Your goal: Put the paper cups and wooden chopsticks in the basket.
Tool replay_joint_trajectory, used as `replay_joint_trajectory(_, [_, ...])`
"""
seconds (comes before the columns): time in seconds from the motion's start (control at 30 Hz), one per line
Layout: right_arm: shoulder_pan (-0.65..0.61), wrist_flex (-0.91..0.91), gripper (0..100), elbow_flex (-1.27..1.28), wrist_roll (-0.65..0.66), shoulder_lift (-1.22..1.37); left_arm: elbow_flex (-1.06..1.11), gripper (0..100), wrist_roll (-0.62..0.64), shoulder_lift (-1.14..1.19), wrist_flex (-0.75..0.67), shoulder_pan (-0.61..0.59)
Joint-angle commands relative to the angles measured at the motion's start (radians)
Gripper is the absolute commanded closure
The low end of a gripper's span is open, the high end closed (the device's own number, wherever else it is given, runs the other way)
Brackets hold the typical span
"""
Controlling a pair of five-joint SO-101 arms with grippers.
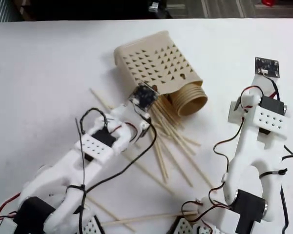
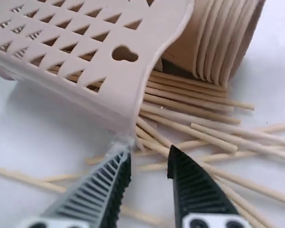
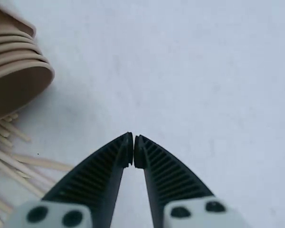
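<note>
Thin wooden chopsticks [image 2: 190,102] lie fanned across the white worktop [image 1: 44,58] between the arms, one stray stick nearest the bases. Beyond it, the left hand [image 2: 149,154] hangs slightly spread over the sticks, at the rim of the beige perforated plastic basket [image 1: 154,61], which lies on its side. Stacked tan paper cups [image 1: 191,100] poke from its mouth. To their right, the right hand [image 3: 133,142], pressed together, hovers over bare worktop.

Beige plastic basket [image 1: 156,61], upper centre: triangular cut-out pattern. Tan ribbed paper cups [image 1: 191,100]: plain. Pale wooden chopsticks [image 1: 166,127]: unpainted. White surface [image 1: 44,63]. Left arm's fingers [image 2: 104,185]: one grey, one black, both ridged. Right arm's fingers [image 3: 104,171]: black, ridged.
</note>
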Motion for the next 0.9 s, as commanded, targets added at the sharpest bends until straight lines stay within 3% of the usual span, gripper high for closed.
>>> replay_joint_trajectory(0.0, [0.007,-0.015,97.4,-0.005,0.002,-0.044,-0.063,81,0.15,-0.005,-0.021,-0.012])
replay_joint_trajectory(0.43, [0.007,-0.015,97.4,-0.005,0.002,-0.044,-0.361,90,0.163,0.363,-0.018,-0.102])
replay_joint_trajectory(0.63, [0.007,-0.015,97.4,-0.005,0.002,-0.044,-0.368,98,0.163,0.331,-0.017,-0.079])
replay_joint_trajectory(0.87, [0.01,-0.015,97.4,-0.005,0.002,-0.044,-0.344,98,0.163,0.226,0.04,-0.054])
